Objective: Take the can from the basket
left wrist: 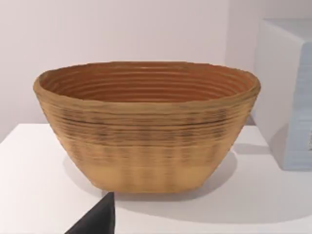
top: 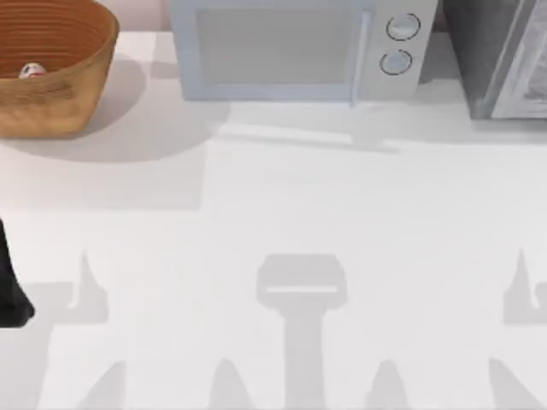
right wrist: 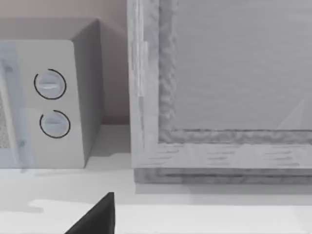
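Top view: you have one basket (top: 60,94) at the upper left of the frame, cut by the left and top edges, on a white table (top: 282,222). One can (top: 32,71) lies inside it, low against the ribbed inner wall near the frame's left edge; only a small white patch with red marks shows, so you cannot tell its long axis or which way its top points. One grey-white microwave (top: 295,47) stands along the top edge at centre, with two round knobs (top: 399,43) stacked at its right end. One grey cabinet (top: 504,55) fills the upper right corner. A dark piece of the left arm (top: 10,290) sits at the left edge, lower half. Soft grey shadows of the rig fall across the lower table.

Left wrist view: the basket (left wrist: 146,131) stands upright at centre on the white tabletop, with a pale wall behind it and the microwave's side (left wrist: 287,92) at right. A dark tip of the left gripper (left wrist: 97,219) pokes in at the bottom edge; you cannot tell how its jaws stand.

Right wrist view: the microwave's knob end (right wrist: 51,100) is at left and the cabinet front (right wrist: 219,87) at right. A dark tip of the right gripper (right wrist: 97,219) shows at the bottom edge; jaw state cannot be told.
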Robot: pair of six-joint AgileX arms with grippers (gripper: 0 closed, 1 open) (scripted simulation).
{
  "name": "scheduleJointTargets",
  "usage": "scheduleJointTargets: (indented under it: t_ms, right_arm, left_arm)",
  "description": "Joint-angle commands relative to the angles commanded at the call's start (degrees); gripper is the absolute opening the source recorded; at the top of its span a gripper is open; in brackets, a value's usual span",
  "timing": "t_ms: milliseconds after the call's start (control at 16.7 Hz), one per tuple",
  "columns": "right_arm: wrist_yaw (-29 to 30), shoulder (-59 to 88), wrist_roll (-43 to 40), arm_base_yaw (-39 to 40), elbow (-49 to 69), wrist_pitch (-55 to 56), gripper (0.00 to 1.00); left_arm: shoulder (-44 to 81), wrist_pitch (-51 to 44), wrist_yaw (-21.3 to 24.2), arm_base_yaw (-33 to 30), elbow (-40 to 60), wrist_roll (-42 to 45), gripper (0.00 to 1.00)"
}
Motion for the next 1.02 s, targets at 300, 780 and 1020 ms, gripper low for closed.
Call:
scheduleJointTargets:
  t_ms: [300,780,1020]
  right_arm:
    - [0.0,0.0,0.0,0.0,0.0,0.0,1.00]
    - [0.0,0.0,0.0,0.0,0.0,0.0,1.00]
    - [0.0,0.0,0.0,0.0,0.0,0.0,1.00]
  left_arm:
    - [2.9,-1.1,1.3,-1.0,3.0,0.0,1.00]
    - [36.3,-15.7,4.4,-2.6,36.8,0.8,1.00]
    - [64.8,-24.5,4.4,-1.3,61.4,1.4,1.00]
